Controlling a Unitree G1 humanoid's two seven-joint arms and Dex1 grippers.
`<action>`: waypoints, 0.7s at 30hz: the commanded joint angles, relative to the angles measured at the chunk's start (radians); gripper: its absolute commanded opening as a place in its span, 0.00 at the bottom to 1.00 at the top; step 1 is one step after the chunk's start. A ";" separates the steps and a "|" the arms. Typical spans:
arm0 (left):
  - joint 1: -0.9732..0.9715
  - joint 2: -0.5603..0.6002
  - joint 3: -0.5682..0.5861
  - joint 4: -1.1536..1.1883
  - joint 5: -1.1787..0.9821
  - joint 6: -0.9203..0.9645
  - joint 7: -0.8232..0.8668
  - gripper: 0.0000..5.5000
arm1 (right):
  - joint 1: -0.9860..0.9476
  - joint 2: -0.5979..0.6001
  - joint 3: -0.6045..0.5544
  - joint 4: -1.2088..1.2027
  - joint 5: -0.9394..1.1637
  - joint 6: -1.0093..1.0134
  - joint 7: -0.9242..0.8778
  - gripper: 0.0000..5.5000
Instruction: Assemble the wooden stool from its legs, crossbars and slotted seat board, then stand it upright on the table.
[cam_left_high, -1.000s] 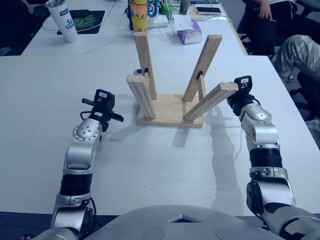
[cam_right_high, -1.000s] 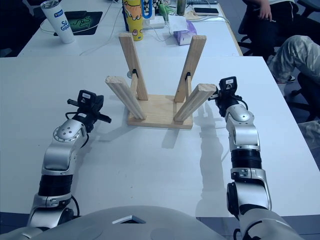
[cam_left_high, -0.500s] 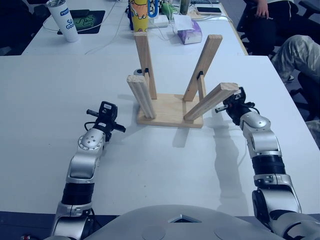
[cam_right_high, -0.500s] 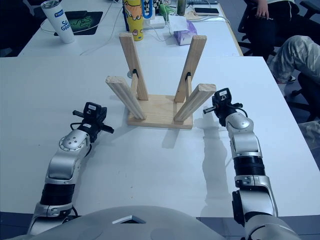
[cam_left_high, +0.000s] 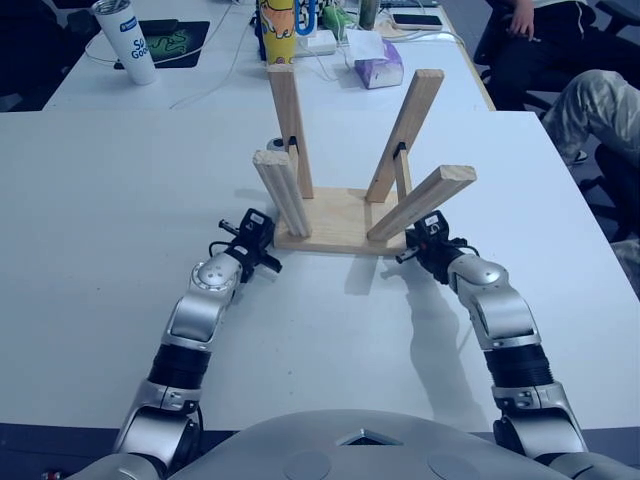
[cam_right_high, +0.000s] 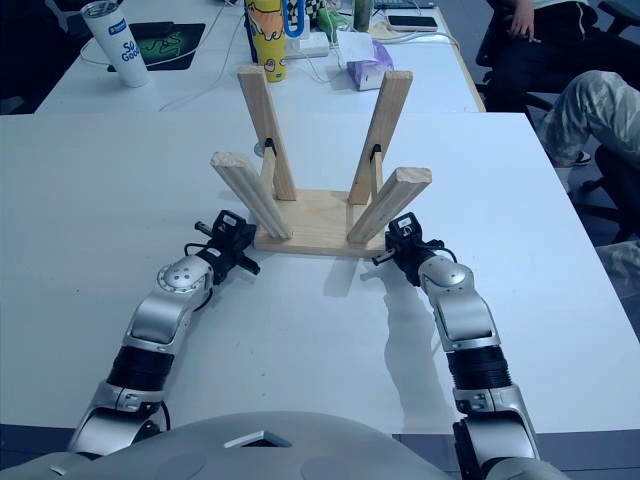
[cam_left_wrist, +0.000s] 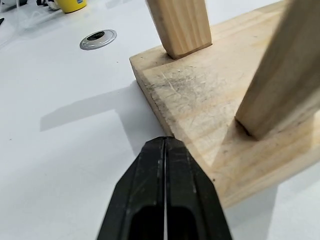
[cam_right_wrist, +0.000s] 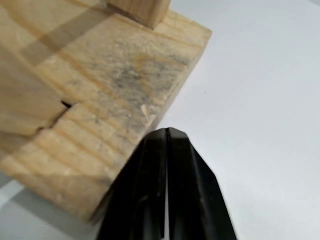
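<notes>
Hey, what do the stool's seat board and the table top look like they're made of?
The seat board: unfinished pale wood, it seems; grain lines, scratches and grey scuffs show, no gloss. The table: smooth white top, likely laminate or painted; even and seamless, core unclear.

Office: white desks (cam_left_high: 100, 200), tumbler (cam_left_high: 127, 40) (tissues (cam_left_high: 379, 68) too)

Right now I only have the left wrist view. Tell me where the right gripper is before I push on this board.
Observer: The right gripper is at the seat board's near right corner, jaws shut.
Operator: Count the legs that are in.
Observer: Four legs, all pointing up from the board, which lies flat on the table.
Operator: Report anything above that gripper.
Observer: The near right leg leans outward over it.
</notes>
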 joint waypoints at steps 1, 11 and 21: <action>0.027 -0.003 -0.011 -0.006 0.001 0.014 -0.005 0.00 | -0.040 0.048 0.022 0.015 0.009 0.006 -0.008 0.00; 0.028 -0.008 0.052 0.012 0.005 -0.012 0.055 0.00 | -0.069 0.084 0.036 0.038 -0.007 -0.013 -0.031 0.00; 0.017 -0.046 0.142 0.025 -0.001 -0.085 0.157 0.00 | -0.114 0.039 -0.063 0.075 -0.022 -0.123 -0.077 0.00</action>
